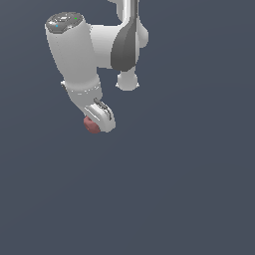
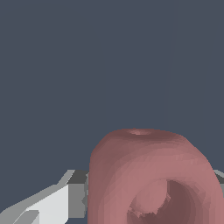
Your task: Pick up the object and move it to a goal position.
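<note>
The object (image 1: pixel 90 125) is a dull red-pink rounded lump showing just under the white gripper hand, partly hidden behind it. In the wrist view the object (image 2: pixel 144 162) fills the space between the fingers and shows a hollow dimple on its near face. My gripper (image 1: pixel 95 124) is shut on it; one grey-tipped finger (image 2: pixel 72 197) presses its side, and only a sliver of the other finger (image 2: pixel 220 176) shows at the frame edge. In the wrist view the gripper (image 2: pixel 151 194) holds the object against plain dark ground.
The white arm (image 1: pixel 74 50) comes down from the top of the exterior view, with its base link (image 1: pixel 127 45) behind it. A flat dark grey-blue surface (image 1: pixel 189 189) lies all around.
</note>
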You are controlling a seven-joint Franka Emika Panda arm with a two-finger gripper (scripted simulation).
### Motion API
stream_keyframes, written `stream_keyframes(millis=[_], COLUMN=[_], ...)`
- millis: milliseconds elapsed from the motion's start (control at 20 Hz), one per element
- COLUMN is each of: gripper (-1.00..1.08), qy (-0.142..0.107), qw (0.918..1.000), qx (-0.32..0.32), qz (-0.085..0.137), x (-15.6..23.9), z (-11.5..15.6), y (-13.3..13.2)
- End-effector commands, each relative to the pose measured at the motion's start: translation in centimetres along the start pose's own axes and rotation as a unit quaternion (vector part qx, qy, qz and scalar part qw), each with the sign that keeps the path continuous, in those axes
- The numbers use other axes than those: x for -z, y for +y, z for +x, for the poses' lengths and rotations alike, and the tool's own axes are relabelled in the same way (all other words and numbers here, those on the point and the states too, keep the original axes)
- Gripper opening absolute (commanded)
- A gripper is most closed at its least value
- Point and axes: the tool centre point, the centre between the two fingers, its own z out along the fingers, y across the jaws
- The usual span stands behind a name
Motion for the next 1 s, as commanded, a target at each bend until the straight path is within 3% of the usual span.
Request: stream_keyframes(millis=[0,450,950], gripper=[-1.00,-1.00,-1.00], qy=[0.000,-0.001,-0.001], qw=[1.0000,1.0000,1.0000], qx=[0.000,0.001,0.001], qz=[0.000,0.000,0.000], x=[2.3,8.3,11.1], z=[0.9,3.7,5.0], y=[-0.1,-0.6,-1.0])
